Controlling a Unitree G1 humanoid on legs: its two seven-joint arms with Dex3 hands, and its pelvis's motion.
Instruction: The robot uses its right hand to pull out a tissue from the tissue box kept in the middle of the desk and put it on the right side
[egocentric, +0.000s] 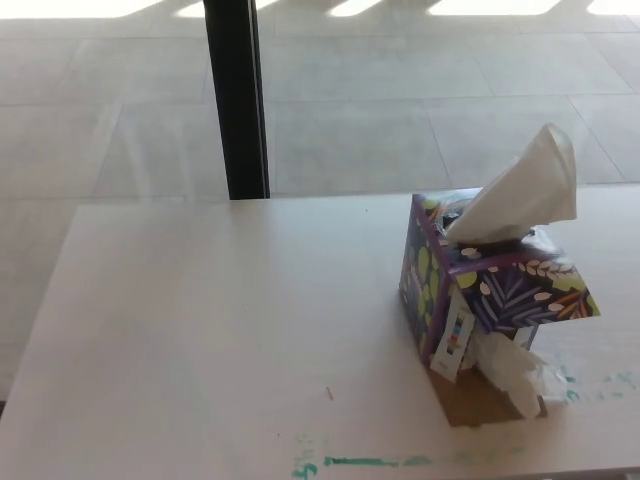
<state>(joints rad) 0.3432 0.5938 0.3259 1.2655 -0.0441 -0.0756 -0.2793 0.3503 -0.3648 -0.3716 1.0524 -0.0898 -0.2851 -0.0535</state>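
Pale desk (200, 330) carries the tilted tissue box (490, 290), tissue (525, 190) protruding; no robot hand visible.

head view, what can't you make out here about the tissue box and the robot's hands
- Both hands: outside the head view, so their state is unknown.
- Tissue box: its far and right sides face away; the label on its near corner is too small to read.
- Crumpled tissue: partly inside the box, its extent hidden.
- Desk: right and near edges cut off by the frame.
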